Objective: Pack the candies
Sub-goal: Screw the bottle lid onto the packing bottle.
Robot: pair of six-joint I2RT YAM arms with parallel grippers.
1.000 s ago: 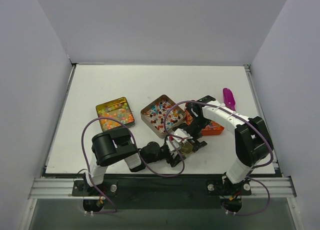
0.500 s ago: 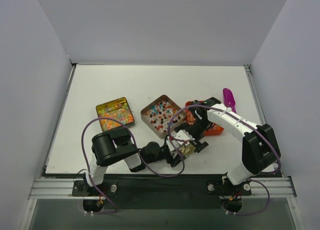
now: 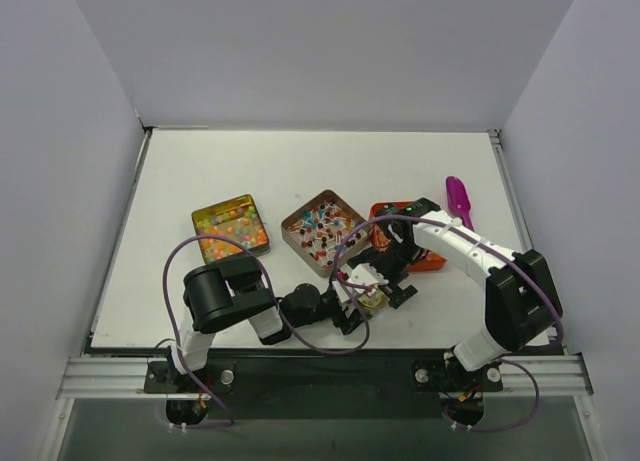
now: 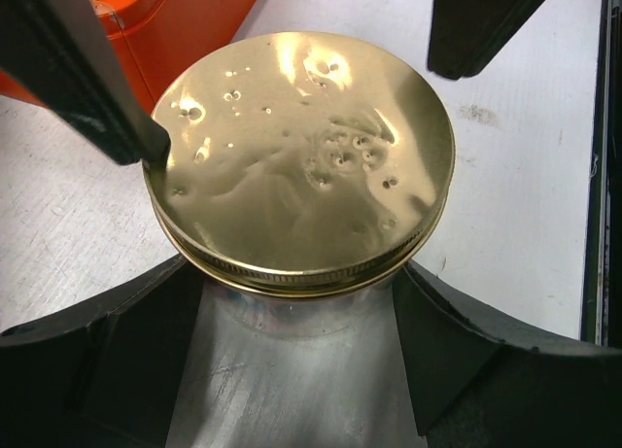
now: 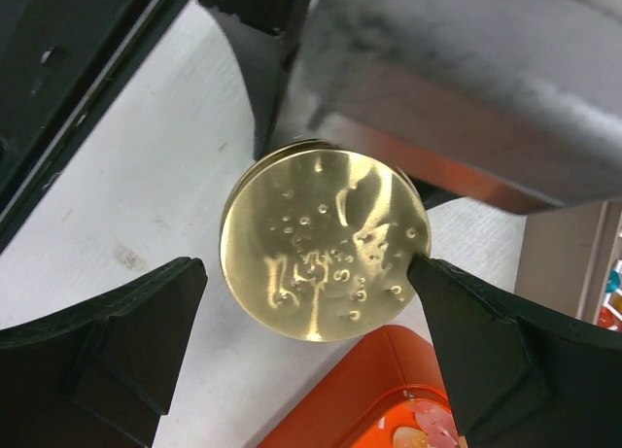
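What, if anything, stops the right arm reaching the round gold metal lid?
Likely nothing, so yes: the right gripper straddles the lid, jaws open; the left gripper clamps lower, on the jar.

This is a robotics lab bench, built as a closed test cell. A white table (image 3: 250, 171) sits boxed in by plain pale walls (image 3: 330, 51) on three sides. Along its near edge runs a metal rail (image 3: 320, 373), with two robot arms bolted to it, the left arm (image 3: 215, 296) and the right arm (image 3: 515, 296). Purple cables (image 3: 166, 281) loop loose from the arms down to their bases.
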